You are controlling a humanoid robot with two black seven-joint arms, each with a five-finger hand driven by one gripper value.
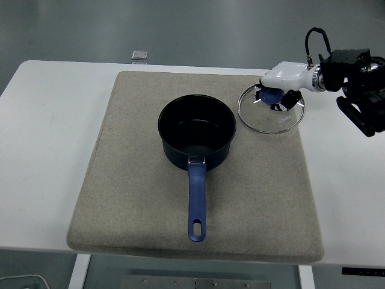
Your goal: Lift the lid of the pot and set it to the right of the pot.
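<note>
Lid (271, 109) right of pot (197, 130), right hand (280, 85) gripping its knob from above

A single high camera looks forward and down over the bench (54, 120), near edge along the frame's bottom, whole mat (150, 211) in view.

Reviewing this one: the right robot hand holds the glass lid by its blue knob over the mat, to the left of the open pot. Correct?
Not quite. In the head view the right robot hand holds the glass lid by its blue knob over the mat, but to the right of the open pot, not the left.
</note>
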